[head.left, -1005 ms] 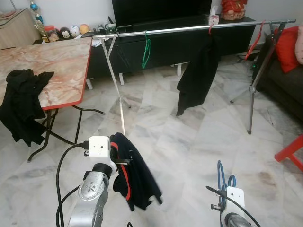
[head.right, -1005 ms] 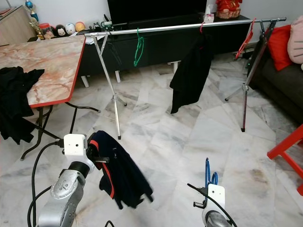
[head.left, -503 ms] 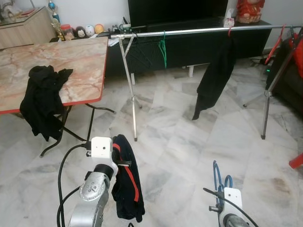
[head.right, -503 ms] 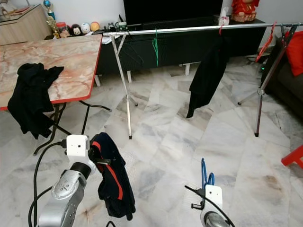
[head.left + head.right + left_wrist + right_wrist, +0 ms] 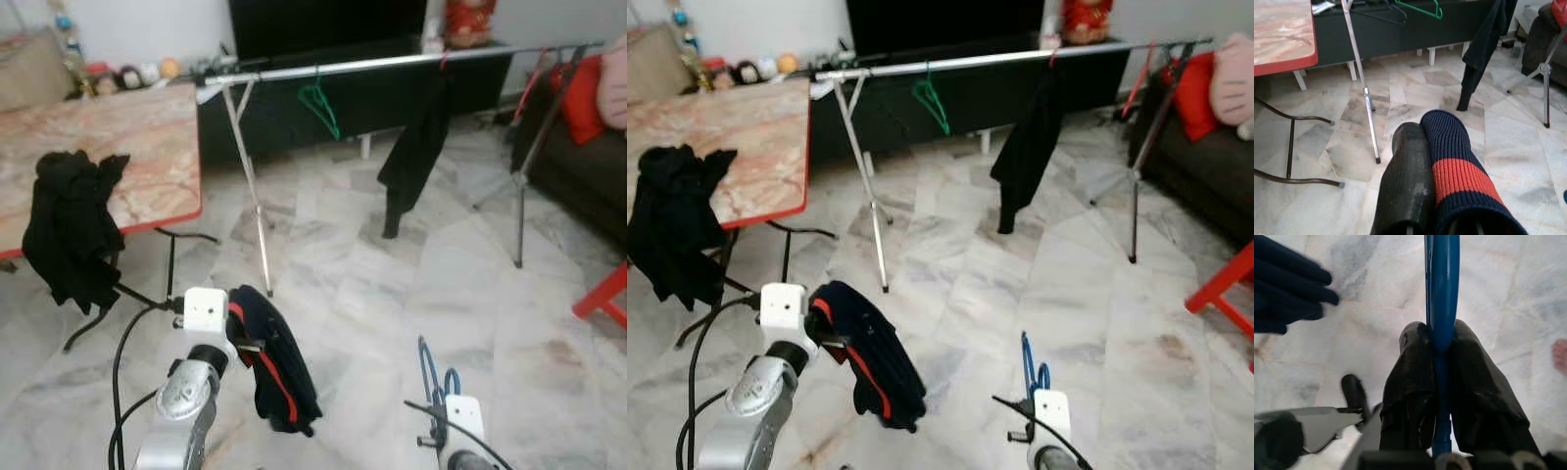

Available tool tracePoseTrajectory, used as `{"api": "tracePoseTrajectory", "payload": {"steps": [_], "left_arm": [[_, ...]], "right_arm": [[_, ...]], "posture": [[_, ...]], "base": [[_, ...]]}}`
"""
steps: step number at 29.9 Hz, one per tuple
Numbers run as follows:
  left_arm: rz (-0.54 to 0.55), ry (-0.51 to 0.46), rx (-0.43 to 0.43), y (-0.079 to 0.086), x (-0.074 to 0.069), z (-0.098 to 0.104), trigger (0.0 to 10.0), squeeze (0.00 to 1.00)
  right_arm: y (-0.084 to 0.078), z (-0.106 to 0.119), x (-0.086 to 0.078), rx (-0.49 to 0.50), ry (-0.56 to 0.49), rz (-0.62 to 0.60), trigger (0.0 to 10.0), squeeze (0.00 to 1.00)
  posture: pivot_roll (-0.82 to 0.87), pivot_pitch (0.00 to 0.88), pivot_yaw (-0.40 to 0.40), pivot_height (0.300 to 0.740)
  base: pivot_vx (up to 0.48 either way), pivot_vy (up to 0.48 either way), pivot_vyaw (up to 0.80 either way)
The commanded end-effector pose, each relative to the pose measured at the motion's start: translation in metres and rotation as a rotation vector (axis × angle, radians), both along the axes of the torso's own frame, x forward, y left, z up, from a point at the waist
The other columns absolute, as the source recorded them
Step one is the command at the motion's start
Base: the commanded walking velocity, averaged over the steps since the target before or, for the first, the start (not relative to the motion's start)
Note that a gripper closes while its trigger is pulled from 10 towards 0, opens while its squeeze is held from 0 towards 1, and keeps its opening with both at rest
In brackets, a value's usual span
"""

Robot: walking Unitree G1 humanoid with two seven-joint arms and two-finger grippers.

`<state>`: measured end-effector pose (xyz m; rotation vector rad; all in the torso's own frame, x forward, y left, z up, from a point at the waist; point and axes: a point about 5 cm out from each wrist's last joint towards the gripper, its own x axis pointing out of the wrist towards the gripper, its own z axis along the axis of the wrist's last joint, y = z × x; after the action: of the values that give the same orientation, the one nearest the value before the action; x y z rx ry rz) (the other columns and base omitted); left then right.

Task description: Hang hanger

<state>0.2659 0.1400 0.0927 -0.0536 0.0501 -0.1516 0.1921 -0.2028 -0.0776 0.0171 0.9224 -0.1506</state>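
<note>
Right claw (image 5: 1442, 340) is clamped on a blue hanger (image 5: 1442, 279), near right over the marble floor (image 5: 392, 284). Left claw (image 5: 1435, 147) grips a navy, red-striped garment (image 5: 279, 367). The clothes rail (image 5: 392, 63) spans the far side.

The two head cameras looked forward and down from above both arms, facing the clothes rail (image 5: 392, 62) across the marble floor (image 5: 392, 284) and sharing the table (image 5: 754, 147). The left wrist camera sat close behind a navy garment (image 5: 1459, 176), facing the same rail. The right wrist camera pointed at the floor, tight on a blue hanger (image 5: 1442, 293).
</note>
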Motion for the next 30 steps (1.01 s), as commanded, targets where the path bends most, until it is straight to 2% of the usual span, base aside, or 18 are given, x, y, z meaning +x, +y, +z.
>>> {"api": "tracePoseTrajectory", "payload": {"steps": [1,3,11,15,24,30], "left_arm": [[-0.008,-0.025,-0.005,-0.0024,0.0020,0.0051,10.0,0.00],[-0.010,-0.024,-0.003,-0.0025,0.0030,0.0056,10.0,0.00],[-0.008,-0.017,0.003,-0.0019,0.0031,0.0043,10.0,0.00],[-0.011,-0.011,0.003,-0.0035,0.0016,0.0025,10.0,0.00],[-0.002,-0.008,0.001,-0.0024,0.0030,0.0031,10.0,0.00],[0.012,-0.006,0.005,-0.0015,0.0027,0.0031,10.0,0.00]], "right_arm": [[0.0025,0.0009,0.0024,0.010,-0.012,0.006,10.0,0.00],[0.0030,0.0007,0.0021,0.015,-0.012,0.003,10.0,0.00],[0.0047,-0.0005,0.0004,0.020,0.000,0.020,10.0,0.00],[0.0041,-0.0005,0.0000,0.020,-0.006,0.018,10.0,0.00],[0.0036,-0.0005,-0.0001,0.023,-0.003,0.026,10.0,0.00],[0.0044,-0.0015,-0.0017,0.039,0.006,0.031,10.0,0.00]], "posture": [[-0.12,0.000,0.112,0.740],[-0.12,0.000,0.113,0.740],[-0.12,0.000,0.112,0.740],[-0.12,0.000,0.112,0.740],[-0.13,0.000,0.107,0.740],[-0.11,0.000,0.099,0.740]], "base": [[0.000,0.285,0.76],[0.000,0.287,0.67],[0.000,0.288,0.00],[0.000,0.289,0.45],[0.000,0.287,0.80],[0.000,0.287,0.00]]}}
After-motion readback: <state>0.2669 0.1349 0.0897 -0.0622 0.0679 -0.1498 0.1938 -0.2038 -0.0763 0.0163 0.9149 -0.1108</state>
